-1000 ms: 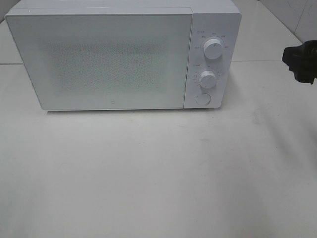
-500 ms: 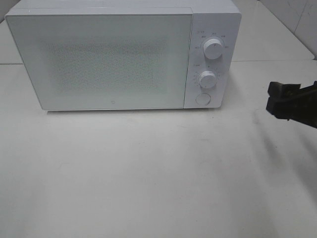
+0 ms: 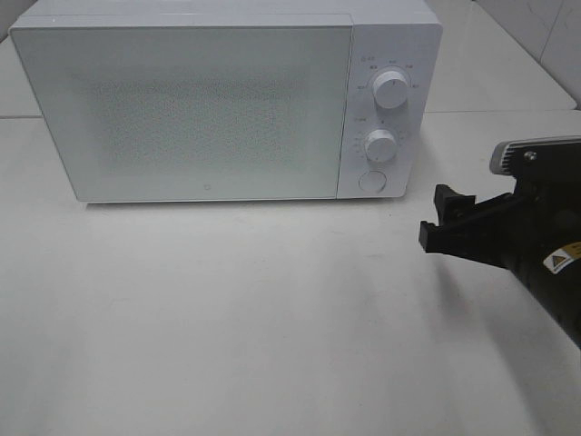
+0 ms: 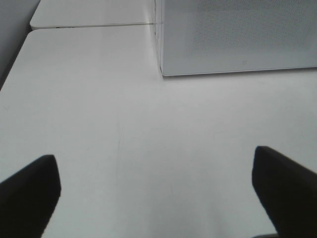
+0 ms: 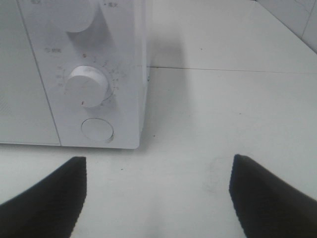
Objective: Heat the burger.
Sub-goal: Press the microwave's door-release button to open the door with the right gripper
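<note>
Right gripper [image 3: 436,218] spread wide, empty, beside microwave [image 3: 200,109]; left gripper [image 4: 153,156] seemingly wide too.

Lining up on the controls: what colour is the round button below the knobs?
White button, matching the microwave; clearest in right wrist view.

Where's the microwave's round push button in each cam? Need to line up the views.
Exterior high: round button directly under the lower knob, right of the microwave door.
Left wrist: not in it; only a corner of the microwave door shows.
Right wrist: round button directly under the lower knob, next to the microwave door.
Shared landmark: the microwave door, visible in all three views.
</note>
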`<state>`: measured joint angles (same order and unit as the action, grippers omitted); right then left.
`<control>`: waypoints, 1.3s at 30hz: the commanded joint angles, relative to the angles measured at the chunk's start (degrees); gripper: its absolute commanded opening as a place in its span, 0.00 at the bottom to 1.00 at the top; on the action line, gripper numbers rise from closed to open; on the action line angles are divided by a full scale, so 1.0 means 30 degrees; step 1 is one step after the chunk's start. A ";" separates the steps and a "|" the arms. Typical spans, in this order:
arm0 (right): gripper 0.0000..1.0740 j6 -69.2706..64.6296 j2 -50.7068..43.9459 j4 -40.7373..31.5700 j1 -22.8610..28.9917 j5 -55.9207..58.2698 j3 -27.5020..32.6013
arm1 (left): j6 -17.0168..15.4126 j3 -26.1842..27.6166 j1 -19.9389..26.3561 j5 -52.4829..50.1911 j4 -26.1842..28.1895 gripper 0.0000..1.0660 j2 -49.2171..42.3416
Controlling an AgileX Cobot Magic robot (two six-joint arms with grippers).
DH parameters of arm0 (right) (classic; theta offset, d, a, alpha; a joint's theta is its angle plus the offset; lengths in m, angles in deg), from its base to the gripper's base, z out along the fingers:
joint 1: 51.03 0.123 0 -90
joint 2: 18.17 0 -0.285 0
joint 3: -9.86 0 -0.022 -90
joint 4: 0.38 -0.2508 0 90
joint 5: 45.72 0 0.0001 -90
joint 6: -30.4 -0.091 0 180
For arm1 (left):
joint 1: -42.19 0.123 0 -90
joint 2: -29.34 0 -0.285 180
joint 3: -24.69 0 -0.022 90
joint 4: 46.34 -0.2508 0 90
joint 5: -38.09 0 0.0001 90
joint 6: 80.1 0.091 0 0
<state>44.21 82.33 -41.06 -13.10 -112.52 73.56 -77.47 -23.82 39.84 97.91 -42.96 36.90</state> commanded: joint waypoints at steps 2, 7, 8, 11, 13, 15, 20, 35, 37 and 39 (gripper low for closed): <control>0.71 0.0153 0.0917 -0.0859 0.1490 -0.0592 -0.0879 | -0.0153 -0.0076 0.0038 -0.0115 -0.0057 0.97 -0.0401; 0.71 0.0172 0.1833 -0.1241 0.2368 -0.0573 -0.1700 | -0.0153 -0.0076 0.0038 -0.0115 -0.0057 0.97 -0.0401; 0.71 0.0172 0.1929 -0.1241 0.2483 -0.0535 -0.1833 | -0.0153 -0.0076 0.0038 -0.0115 -0.0057 0.97 -0.0401; 0.71 0.0172 0.2158 -0.1280 0.2884 -0.0497 -0.2158 | -0.0153 -0.0076 0.0038 -0.0115 -0.0057 0.97 -0.0401; 0.71 0.0172 0.2158 -0.1356 0.3037 -0.0477 -0.2292 | -0.0153 -0.0076 0.0038 -0.0115 -0.0057 0.97 -0.0401; 0.71 0.0172 0.2158 -0.1471 0.3189 -0.0439 -0.2426 | -0.0153 -0.0076 0.0038 -0.0115 -0.0057 0.97 -0.0401; 0.71 -0.0592 0.2158 -0.1623 0.3189 -0.0286 -0.2426 | -0.0153 -0.0076 0.0038 -0.0115 -0.0057 0.97 -0.0401; 0.70 -1.5947 0.2158 -0.1642 0.3189 0.0000 -0.2426 | -0.0153 -0.0076 0.0038 -0.0115 -0.0057 0.97 -0.0401; 0.70 -1.7208 0.2158 -0.1642 0.3189 0.0000 -0.2426 | -0.0153 -0.0076 0.0038 -0.0115 -0.0057 0.97 -0.0401; 0.68 -1.9251 0.2158 -0.1642 0.3189 0.0000 -0.2426 | -0.0153 -0.0076 0.0038 -0.0115 -0.0057 0.97 -0.0401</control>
<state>-7.24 88.74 -46.34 -3.70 -112.75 66.80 -77.47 -23.82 39.84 97.91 -42.96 36.90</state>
